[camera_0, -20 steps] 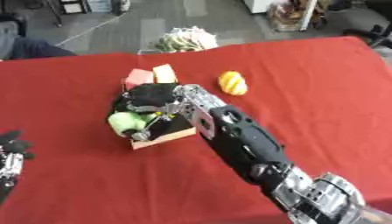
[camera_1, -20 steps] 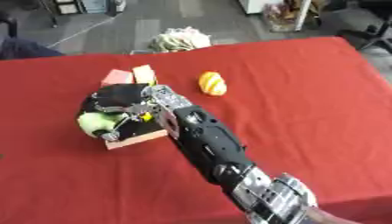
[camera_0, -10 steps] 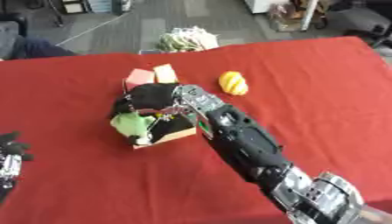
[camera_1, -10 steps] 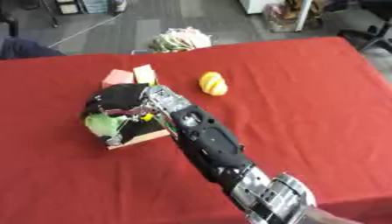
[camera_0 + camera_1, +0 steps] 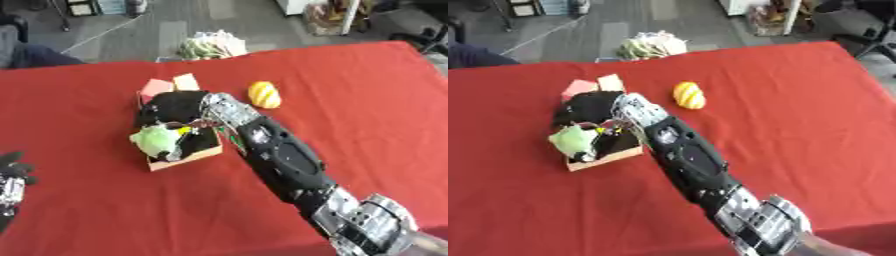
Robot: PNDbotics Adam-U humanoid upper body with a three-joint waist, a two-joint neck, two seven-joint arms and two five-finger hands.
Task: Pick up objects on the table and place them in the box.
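our right hand (image 5: 179, 112) over box (image 5: 188, 156), fingers curled round pale green object (image 5: 157, 140) held inside box. yellow fruit (image 5: 263, 94) lies on red table (image 5: 367, 100) just right of box. our left hand (image 5: 12, 172) idle at lower left edge, fingers relaxed.

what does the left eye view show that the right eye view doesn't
Only the left eye view shows the left hand, idle at the picture's lower left edge.

Only the right eye view shows nothing extra among the task's things.

Both show the right hand over the box, curled round a light green object, and a yellow object lying apart on the red table, to the box's right.
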